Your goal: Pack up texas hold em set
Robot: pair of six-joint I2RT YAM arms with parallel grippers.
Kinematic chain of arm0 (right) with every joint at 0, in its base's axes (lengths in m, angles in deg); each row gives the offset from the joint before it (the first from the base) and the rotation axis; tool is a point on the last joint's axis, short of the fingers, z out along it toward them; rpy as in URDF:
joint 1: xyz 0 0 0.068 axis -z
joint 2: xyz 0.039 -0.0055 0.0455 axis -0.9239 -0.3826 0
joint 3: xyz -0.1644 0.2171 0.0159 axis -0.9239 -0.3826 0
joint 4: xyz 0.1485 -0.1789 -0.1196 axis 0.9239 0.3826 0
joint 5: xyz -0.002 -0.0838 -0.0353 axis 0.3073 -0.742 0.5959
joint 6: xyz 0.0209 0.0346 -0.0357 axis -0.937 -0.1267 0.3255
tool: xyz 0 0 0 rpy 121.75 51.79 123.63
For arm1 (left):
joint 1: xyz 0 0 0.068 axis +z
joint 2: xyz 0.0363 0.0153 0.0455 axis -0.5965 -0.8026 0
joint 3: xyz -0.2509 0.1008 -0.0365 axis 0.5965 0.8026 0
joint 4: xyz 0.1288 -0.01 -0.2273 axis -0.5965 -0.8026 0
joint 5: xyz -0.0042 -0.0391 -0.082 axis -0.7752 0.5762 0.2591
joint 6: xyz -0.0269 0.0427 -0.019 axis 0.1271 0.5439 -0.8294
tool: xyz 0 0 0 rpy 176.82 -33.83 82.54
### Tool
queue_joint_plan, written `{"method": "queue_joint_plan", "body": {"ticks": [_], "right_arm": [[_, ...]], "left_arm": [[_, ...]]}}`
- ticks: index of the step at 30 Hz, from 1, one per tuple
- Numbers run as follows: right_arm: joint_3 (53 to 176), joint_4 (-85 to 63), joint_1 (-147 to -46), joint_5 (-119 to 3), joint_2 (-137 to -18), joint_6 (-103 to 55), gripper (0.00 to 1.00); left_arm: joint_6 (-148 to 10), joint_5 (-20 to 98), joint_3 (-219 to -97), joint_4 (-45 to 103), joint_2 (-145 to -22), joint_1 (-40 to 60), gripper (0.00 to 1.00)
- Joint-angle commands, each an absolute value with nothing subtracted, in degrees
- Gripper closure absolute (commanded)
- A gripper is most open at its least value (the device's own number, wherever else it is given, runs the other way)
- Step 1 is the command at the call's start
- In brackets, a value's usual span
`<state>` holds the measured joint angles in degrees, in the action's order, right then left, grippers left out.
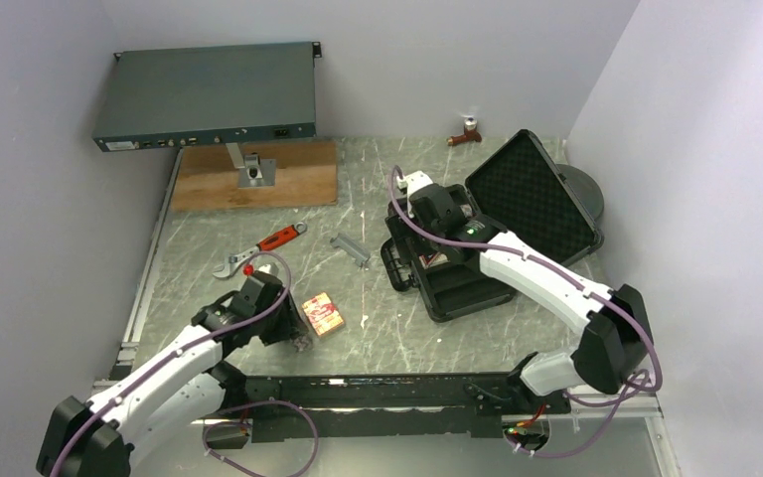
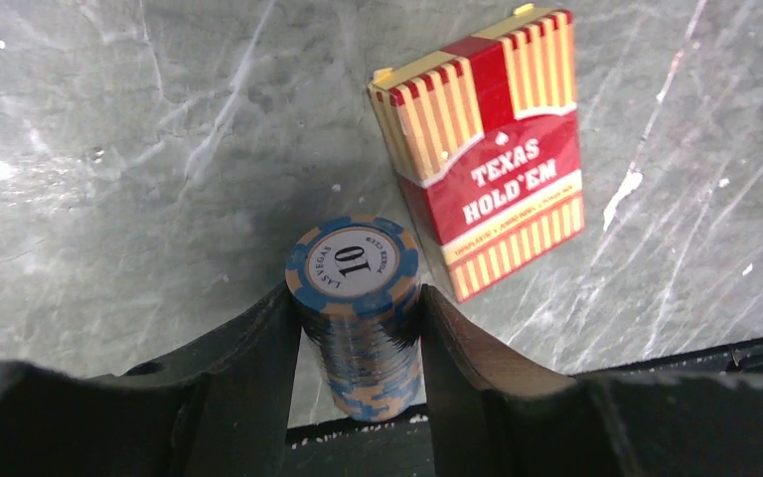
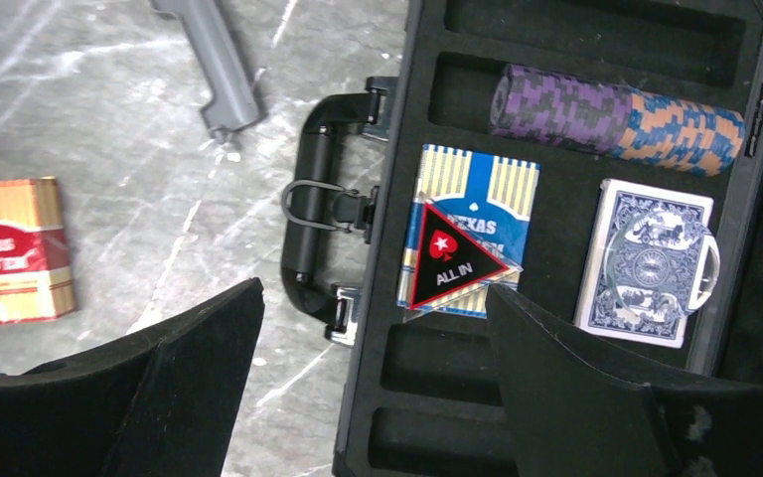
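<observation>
My left gripper (image 2: 357, 308) is shut on a stack of blue and tan poker chips (image 2: 356, 308), top chip marked 10, near the table's front. A red Texas Hold'em card box (image 2: 492, 149) lies just beyond it; it also shows in the top view (image 1: 323, 314) and the right wrist view (image 3: 10, 250). My right gripper (image 3: 373, 308) is open and empty above the front edge of the open black case (image 1: 457, 283). In the case (image 3: 412, 397) lie a row of purple and blue chips (image 3: 616, 117), a blue card box (image 3: 472, 234) with an ALL IN triangle (image 3: 452, 260), and a blue-backed deck (image 3: 646, 260).
A red-handled wrench (image 1: 263, 246) and a grey metal piece (image 1: 351, 248) lie mid-table. A wooden board (image 1: 253, 177) with a grey rack unit (image 1: 209, 94) stands at the back left. A small red-brown item (image 1: 467, 131) is at the back. The case lid (image 1: 532, 194) stands open.
</observation>
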<state>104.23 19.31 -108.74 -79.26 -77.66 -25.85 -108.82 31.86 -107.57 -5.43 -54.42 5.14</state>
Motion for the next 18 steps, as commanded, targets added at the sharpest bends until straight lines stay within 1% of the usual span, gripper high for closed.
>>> {"method": "queue_joint_plan", "body": {"ticks": [1, 5, 9, 11, 16, 18], "right_arm": [[103.16, 14.74, -108.55, -72.78, -72.95, -25.44, 0.14], [100.84, 10.1, -108.55, -64.99, -69.52, -26.72, 0.14], [96.99, 4.79, -108.55, -58.52, -64.48, -28.16, 0.12], [94.87, 1.8, -108.55, -53.22, -62.53, -28.01, 0.11], [91.45, -4.18, -109.0, -41.12, -60.41, -26.73, 0.09], [90.47, -6.1, -109.83, -38.97, -60.38, -26.43, 0.09]], "left_arm": [[-105.11, 30.95, -114.2, -8.22, -48.92, 5.03, 1.0], [-104.61, 28.65, -117.27, -8.7, -46.94, 4.99, 1.0], [-105.71, 29.71, -118.44, -6.07, -46.37, 5.01, 1.0], [-106.2, 30.25, -119.25, -4.91, -46.35, 5.04, 1.0], [-106.51, 31.11, -122.66, -3.29, -46.97, 4.99, 1.0], [-106.44, 32.1, -124.54, -2.91, -48.28, 5.01, 1.0]]}}
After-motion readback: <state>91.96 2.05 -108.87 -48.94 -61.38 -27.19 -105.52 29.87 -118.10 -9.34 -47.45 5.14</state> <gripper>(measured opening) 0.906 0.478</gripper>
